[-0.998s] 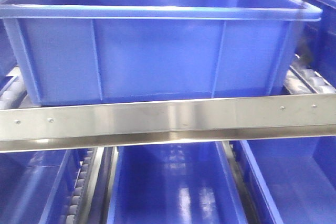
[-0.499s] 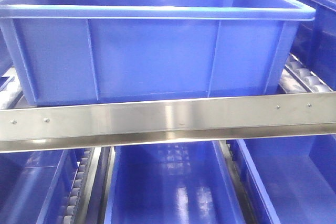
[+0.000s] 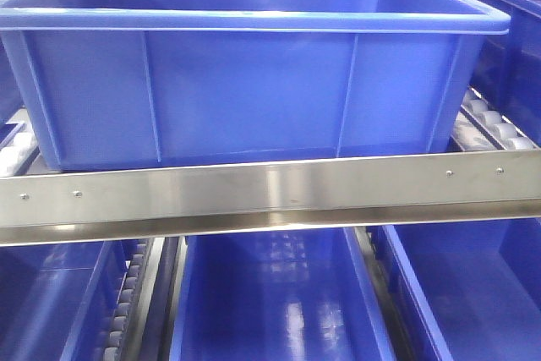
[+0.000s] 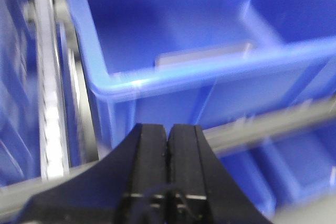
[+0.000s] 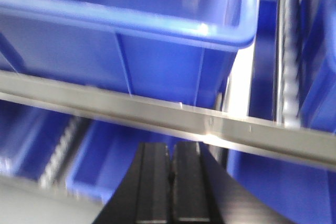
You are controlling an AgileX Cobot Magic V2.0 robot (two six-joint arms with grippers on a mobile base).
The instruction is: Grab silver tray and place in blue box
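Observation:
The blue box [image 3: 254, 90] stands on the rack's upper level, filling the front view; its floor is hidden there. In the blurred left wrist view I look down over its rim [image 4: 173, 85], and a pale silver strip on its floor [image 4: 205, 55] looks like the silver tray's edge. My left gripper [image 4: 168, 129] is shut and empty, just in front of the box's near corner. My right gripper [image 5: 171, 148] is shut and empty too, below the steel rail [image 5: 157, 111] and the box [image 5: 157, 51].
A steel rail [image 3: 270, 192] crosses in front of the box's base. Roller tracks [image 3: 490, 124] run beside the box. More blue crates [image 3: 270, 302] sit on the lower level and to both sides.
The box has shifted slightly left in the front view. A thin dark line at the upper right a second ago is gone.

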